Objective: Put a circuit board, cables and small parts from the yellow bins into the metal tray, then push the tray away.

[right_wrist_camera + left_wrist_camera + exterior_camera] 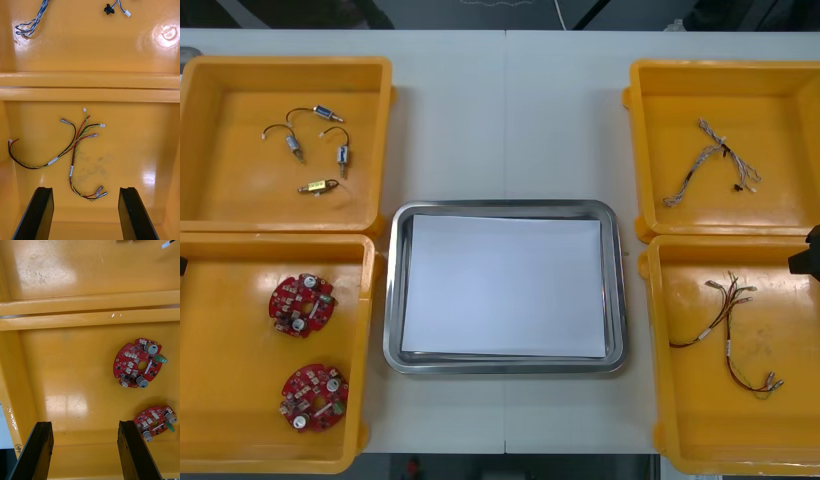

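left gripper (84,424): fingers wide apart | right gripper (85,189): fingers wide apart

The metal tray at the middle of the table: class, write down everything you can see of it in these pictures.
The metal tray is a shallow rectangle with rounded corners and a raised, shiny, silver-looking rim. A flat white sheet covers nearly all its floor; nothing else lies in it. It sits flat on the light table, between the yellow bins at both sides. Its left rim is very near the left-hand bins; whether they touch cannot be told.
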Action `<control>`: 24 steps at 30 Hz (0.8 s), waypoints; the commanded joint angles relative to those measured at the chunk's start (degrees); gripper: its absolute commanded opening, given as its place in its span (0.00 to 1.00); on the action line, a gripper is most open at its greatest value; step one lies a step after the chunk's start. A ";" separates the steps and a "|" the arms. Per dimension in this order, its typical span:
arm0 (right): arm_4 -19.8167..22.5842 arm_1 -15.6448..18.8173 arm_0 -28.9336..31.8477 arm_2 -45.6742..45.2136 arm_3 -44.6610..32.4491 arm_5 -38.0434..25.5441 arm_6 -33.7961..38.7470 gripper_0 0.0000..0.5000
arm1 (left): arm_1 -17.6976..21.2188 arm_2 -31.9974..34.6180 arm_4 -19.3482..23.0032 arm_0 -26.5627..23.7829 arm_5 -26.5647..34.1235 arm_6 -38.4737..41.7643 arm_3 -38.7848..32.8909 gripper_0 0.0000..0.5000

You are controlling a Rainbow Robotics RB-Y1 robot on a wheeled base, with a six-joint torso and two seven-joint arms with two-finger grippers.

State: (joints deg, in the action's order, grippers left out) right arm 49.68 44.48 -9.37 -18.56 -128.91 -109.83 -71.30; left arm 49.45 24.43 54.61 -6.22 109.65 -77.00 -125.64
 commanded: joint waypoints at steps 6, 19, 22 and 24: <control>0.50 2.01 0.31 -1.74 -0.99 -0.17 -0.86 1.00 | 2.32 1.76 0.41 0.94 0.35 -1.49 -1.45 1.00; 0.50 2.01 0.31 -1.74 -0.99 -0.17 -0.86 1.00 | 2.32 1.76 0.41 0.94 0.35 -1.49 -1.45 1.00; 0.50 2.01 0.31 -1.74 -0.99 -0.17 -0.86 1.00 | 2.32 1.76 0.41 0.94 0.35 -1.49 -1.45 1.00; 0.50 2.01 0.31 -1.74 -0.99 -0.17 -0.86 1.00 | 2.32 1.76 0.41 0.94 0.35 -1.49 -1.45 1.00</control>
State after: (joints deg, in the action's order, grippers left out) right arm 49.68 44.48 -9.37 -18.56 -128.91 -109.83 -71.30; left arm 49.45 24.43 54.61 -6.22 109.65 -77.00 -125.64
